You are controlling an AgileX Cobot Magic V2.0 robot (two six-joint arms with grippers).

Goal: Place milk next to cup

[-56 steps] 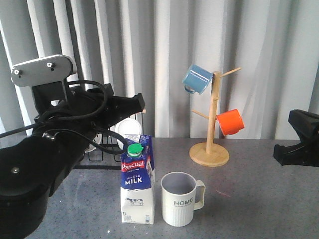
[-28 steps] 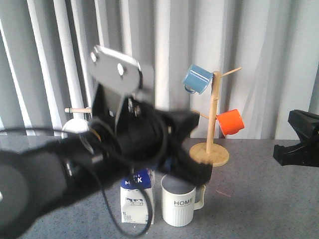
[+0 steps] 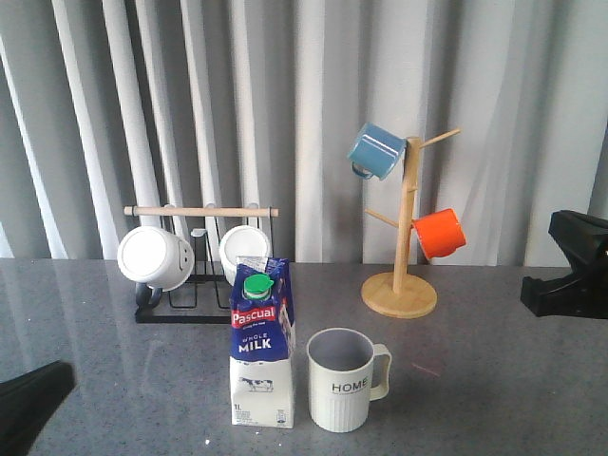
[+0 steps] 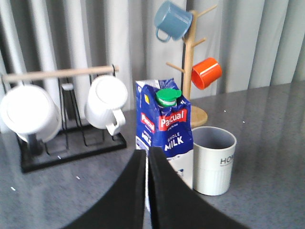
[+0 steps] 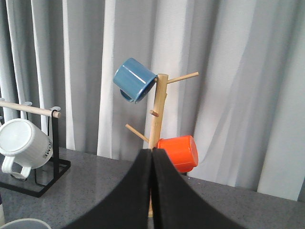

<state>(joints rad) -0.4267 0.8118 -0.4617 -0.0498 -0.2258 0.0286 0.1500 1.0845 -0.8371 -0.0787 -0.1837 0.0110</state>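
From where I'm driving this, the milk [image 3: 261,343] is standing upright on the grey table [image 3: 494,380], just beside the cup [image 3: 344,379] on the cup's left in the front view, with a thin gap between them so I wouldn't call them touching. The cup's handle points right, away from the carton, and the HOME lettering faces the camera. My left gripper [image 4: 147,157] has its two dark fingers pressed together with only a hairline seam between them, holding nothing. In the left wrist view the milk [image 4: 165,133] sits right past the fingertips, the tips overlapping the carton's lower left part in the picture, though I can't tell if anything is actually in contact; the cup [image 4: 215,159] is next to it. In the front view only a dark corner of that arm shows at the lower left edge, well apart from the carton. The right gripper [image 5: 152,157] is also closed up tight on nothing, looking at the wooden mug tree [image 5: 157,121] with the blue mug [image 5: 134,79] and orange mug [image 5: 178,153] hanging on it. Behind the milk is the black rack [image 3: 195,304] with two white mugs [image 3: 155,257].
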